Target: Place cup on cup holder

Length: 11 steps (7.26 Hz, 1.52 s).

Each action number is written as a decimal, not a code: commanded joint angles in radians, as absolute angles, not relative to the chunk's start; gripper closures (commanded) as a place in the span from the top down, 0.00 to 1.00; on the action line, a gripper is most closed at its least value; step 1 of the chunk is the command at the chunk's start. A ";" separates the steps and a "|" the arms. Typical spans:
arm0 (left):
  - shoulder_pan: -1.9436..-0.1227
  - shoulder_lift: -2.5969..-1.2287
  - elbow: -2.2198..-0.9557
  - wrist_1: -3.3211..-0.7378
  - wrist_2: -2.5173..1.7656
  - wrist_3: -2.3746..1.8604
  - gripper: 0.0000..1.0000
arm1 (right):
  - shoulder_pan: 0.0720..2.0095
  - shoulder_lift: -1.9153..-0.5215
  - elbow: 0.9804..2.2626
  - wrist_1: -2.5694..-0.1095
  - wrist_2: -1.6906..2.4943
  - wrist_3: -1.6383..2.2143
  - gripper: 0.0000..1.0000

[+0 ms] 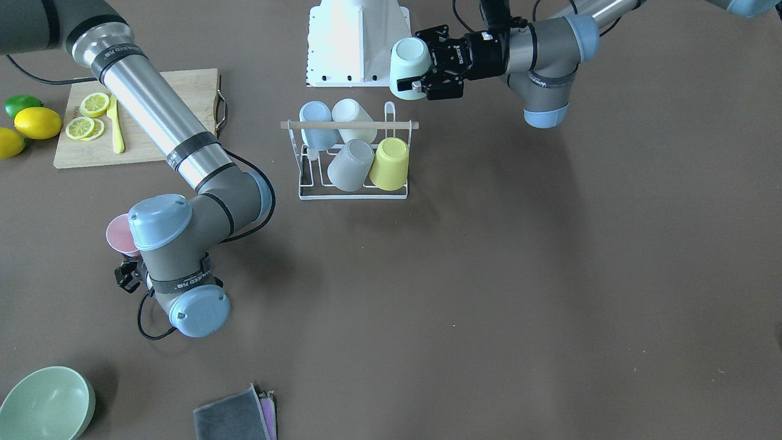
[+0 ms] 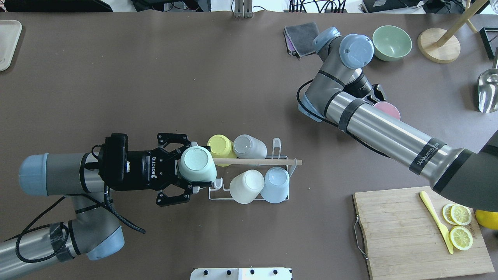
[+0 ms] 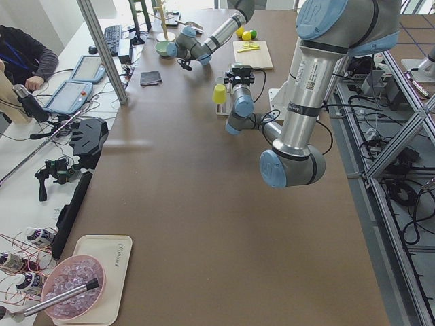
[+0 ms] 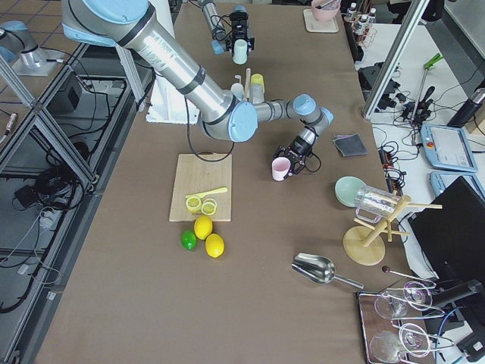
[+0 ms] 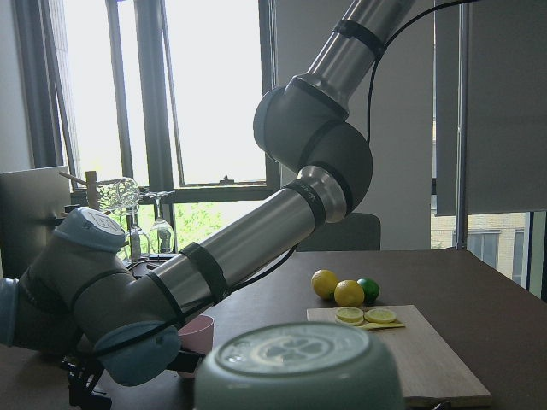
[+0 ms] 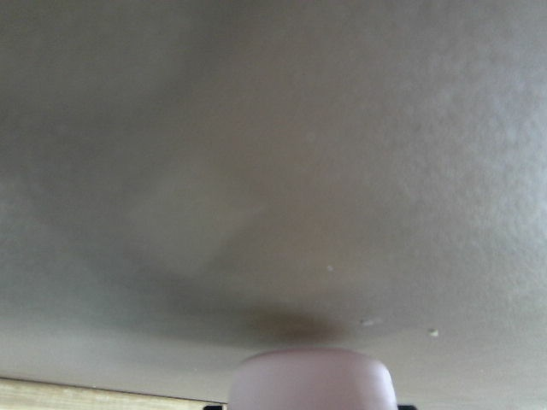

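Left gripper (image 2: 193, 168): jaws spread wide, clamped on an upside-down mint cup (image 2: 197, 163).
Mint cup: in the air, over the cup holder's (image 2: 256, 160) left end.
Cup holder: mid-table (image 2: 155, 77), nearer the robot's edge, carrying a yellow cup (image 2: 220, 144), grey cup (image 2: 249, 146), white cup (image 2: 246, 186) and pale blue cup (image 2: 275, 184).
Right gripper (image 2: 376, 93): holding a pink cup (image 2: 389, 110) toward the far edge.

Worktop (image 2: 233, 77): long, matte brown covering, plain.
Frame (image 4: 45, 116): aluminium profile struts along worktop's robot side.
Floor (image 3: 414, 27): reddish-brown tiles; loose black cables (image 4: 38, 183) lie under frame.
Side desk (image 3: 27, 139): pale, runs parallel to worktop's opposite long edge; aluminium post (image 3: 103, 47) stands between the two.
Windows (image 5: 214, 94): tall, dark-framed, several panes; bright daylight, greenery low outside.
Wall (image 5: 13, 85): white, left of windows.
Grey panel (image 5: 504, 102): covers upper part of right-hand window.
Chair back (image 5: 346, 231): dark, beyond worktop's end.
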State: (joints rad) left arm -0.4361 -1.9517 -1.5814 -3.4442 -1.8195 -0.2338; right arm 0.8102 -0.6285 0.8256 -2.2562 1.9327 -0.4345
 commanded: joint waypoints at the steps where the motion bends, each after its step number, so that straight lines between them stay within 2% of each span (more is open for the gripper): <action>1: -0.407 -1.989 -1.533 -3.442 -1.818 -0.233 0.00 | 0.813 -0.765 1.108 -2.281 1.942 -0.419 0.70; 3: -0.393 -2.002 -1.499 -3.442 -1.818 -0.226 0.00 | 0.831 -0.889 1.337 -2.269 1.963 -0.411 0.70; 5: -0.382 -2.002 -1.486 -3.447 -1.818 -0.222 0.00 | 0.900 -0.902 1.419 -2.174 2.057 -0.382 0.70; 7: -0.380 -2.005 -1.468 -3.445 -1.816 -0.196 0.00 | 0.916 -1.026 1.611 -1.995 2.156 -0.219 0.70; 11: -0.380 -2.005 -1.466 -3.444 -1.813 -0.189 0.00 | 0.939 -1.137 1.611 -1.284 2.272 0.183 0.70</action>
